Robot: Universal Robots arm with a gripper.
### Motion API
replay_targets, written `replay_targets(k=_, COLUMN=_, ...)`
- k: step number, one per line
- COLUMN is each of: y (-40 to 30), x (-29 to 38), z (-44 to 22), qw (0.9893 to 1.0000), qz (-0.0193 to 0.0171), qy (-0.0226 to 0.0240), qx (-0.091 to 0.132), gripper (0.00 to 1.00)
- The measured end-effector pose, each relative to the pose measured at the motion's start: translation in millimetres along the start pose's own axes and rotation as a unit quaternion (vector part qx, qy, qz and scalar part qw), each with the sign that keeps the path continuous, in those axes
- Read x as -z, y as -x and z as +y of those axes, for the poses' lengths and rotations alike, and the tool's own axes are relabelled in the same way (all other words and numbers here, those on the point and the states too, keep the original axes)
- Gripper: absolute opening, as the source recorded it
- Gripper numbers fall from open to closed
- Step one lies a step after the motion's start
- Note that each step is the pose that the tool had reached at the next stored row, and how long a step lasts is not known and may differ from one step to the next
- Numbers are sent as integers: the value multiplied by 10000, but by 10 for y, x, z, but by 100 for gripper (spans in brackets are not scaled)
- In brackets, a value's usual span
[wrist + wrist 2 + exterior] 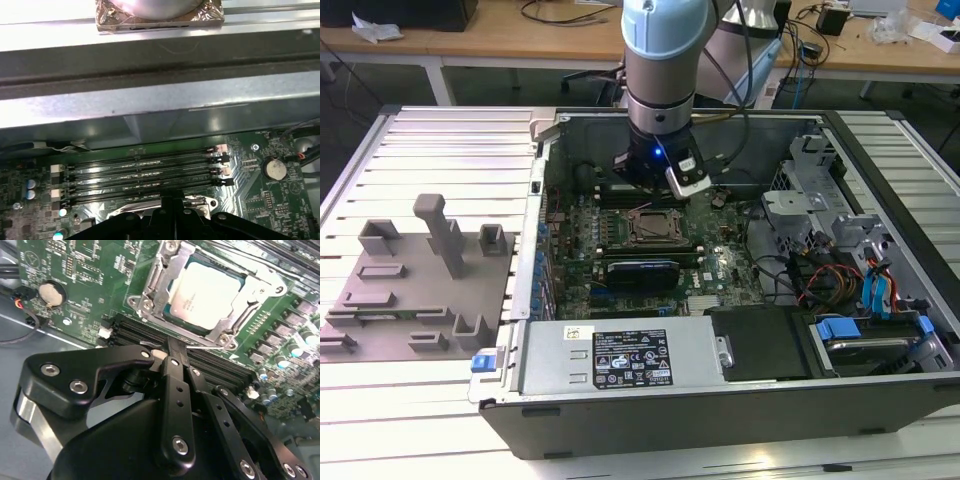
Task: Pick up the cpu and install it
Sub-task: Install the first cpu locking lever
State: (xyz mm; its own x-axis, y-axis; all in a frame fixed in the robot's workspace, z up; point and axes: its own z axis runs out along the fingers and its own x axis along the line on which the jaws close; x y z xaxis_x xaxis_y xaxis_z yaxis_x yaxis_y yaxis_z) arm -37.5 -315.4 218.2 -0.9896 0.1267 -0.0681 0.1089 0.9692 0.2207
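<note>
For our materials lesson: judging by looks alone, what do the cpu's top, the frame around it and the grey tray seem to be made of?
cpu: pale, matte silvery metal top, soft sheen.
Socket frame: bare shiny metal, bright glints, screws.
Grey tray: dull, uniform grey, probably plastic; no shine.

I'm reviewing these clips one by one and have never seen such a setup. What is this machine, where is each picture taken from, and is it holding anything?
It is a single robot arm reaching into an open computer case. The exterior view looks at the whole scene from off the arm; both wrist views come from cameras riding near its gripper. In the second wrist view, the cpu, a pale silvery square, sits in the metal-framed socket of the green motherboard, beyond the gripper's tips, which look closed with nothing between them. On the exterior view's left stands a grey tray of plastic blocks.
</note>
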Motion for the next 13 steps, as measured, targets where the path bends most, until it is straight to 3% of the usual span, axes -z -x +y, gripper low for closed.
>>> replay_targets(k=1, y=0, x=-6, z=-3, qw=10000, qz=-53, qy=7, qx=12, gripper=11)
replay_targets(k=4, y=-1, x=-24, z=-11, qw=9999, qz=-161, qy=21, qx=35, gripper=11)
replay_targets(k=13, y=-80, x=-37, z=9, qw=9998, qz=-190, qy=22, qx=14, gripper=11)
